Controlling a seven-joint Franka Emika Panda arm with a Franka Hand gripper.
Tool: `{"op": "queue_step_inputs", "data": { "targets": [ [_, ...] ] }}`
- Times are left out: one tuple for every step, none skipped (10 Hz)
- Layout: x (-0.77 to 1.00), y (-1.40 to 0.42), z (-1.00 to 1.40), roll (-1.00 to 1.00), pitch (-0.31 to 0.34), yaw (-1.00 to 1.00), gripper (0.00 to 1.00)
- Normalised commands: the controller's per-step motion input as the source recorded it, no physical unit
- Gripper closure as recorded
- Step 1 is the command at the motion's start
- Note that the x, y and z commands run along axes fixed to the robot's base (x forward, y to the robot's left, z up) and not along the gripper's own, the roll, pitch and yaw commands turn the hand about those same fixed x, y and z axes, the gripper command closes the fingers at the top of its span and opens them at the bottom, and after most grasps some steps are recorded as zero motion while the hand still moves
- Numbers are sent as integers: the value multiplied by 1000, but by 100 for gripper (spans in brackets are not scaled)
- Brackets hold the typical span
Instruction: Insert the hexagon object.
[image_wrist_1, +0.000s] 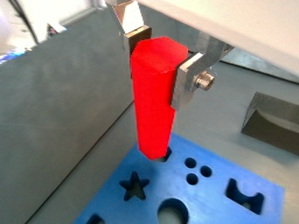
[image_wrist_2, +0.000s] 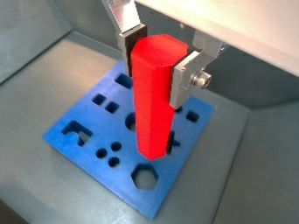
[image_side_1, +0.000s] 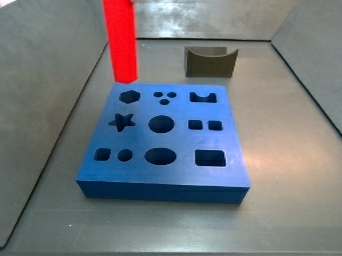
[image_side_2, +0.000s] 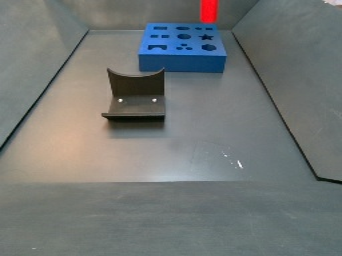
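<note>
My gripper (image_wrist_1: 162, 66) is shut on the hexagon object (image_wrist_1: 153, 101), a long glossy red peg held upright between the silver fingers (image_wrist_1: 187, 80). Both also show in a wrist view, the gripper (image_wrist_2: 158, 66) and the peg (image_wrist_2: 153, 105). The peg hangs over the blue block (image_side_1: 163, 140), near its far left corner. Its lower end is a little above the hexagon hole (image_side_1: 128, 97), which also shows in a wrist view (image_wrist_2: 146, 178). In both side views only the peg shows (image_side_1: 120, 40) (image_side_2: 210, 9); the gripper itself is out of frame.
The blue block (image_side_2: 183, 47) has several other holes, among them a star (image_side_1: 123, 122) and round ones. The dark fixture (image_side_1: 210, 62) stands beyond the block and shows in a side view (image_side_2: 134, 95) and a wrist view (image_wrist_1: 274, 122). Grey walls (image_side_1: 54, 120) ring the floor.
</note>
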Motion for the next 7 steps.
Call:
{"op": "queue_step_inputs", "data": {
  "targets": [
    [-403,397,-380,-247,-310,-263,100],
    [-274,431,-443,-250,-237,-271,100],
    [-34,400,-429,-190,-66,-397,100],
    [0,323,-360,-173,-39,-337,100],
    [6,137,-283,-106,0,-180,100],
    [151,0,-243,-83,0,-189,100],
    [160,-29,-263,-54,0,-163,100]
  ]
}}
